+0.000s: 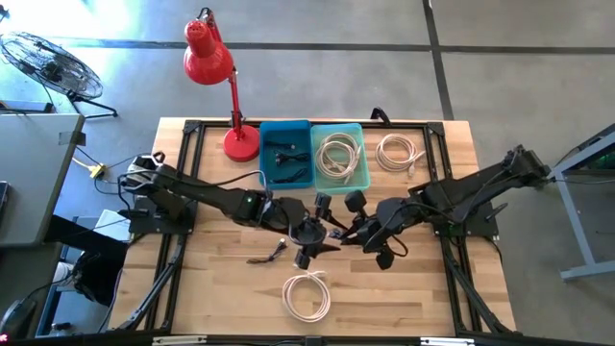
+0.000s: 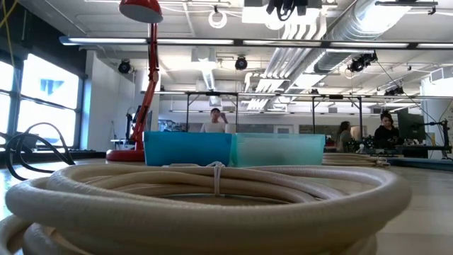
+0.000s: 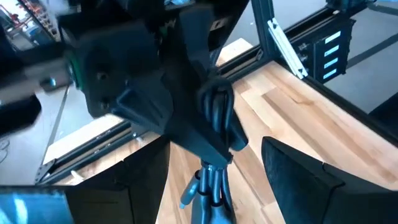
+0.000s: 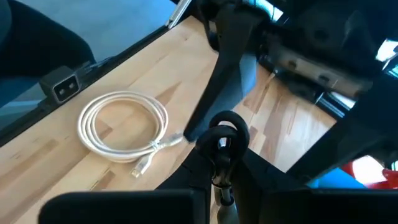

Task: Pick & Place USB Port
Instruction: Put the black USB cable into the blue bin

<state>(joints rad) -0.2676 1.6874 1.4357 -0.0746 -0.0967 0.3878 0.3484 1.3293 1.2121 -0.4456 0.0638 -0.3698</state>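
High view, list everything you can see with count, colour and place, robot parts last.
Lamp: one, red, table's far left edge.
Bins: two, blue and teal, far centre, side by side.
Coiled cables: three, cream; in the teal bin, right of the bins, near edge.
Black cable: in the blue bin.
Small cable: dark, table centre-left.
Fan: one, floor far left.
Left pincer, right pincer: dark, meeting mid-table.

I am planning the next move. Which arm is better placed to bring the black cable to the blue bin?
Probably the right. Both arms meet at the black cable mid-table, but the right tool already holds it.
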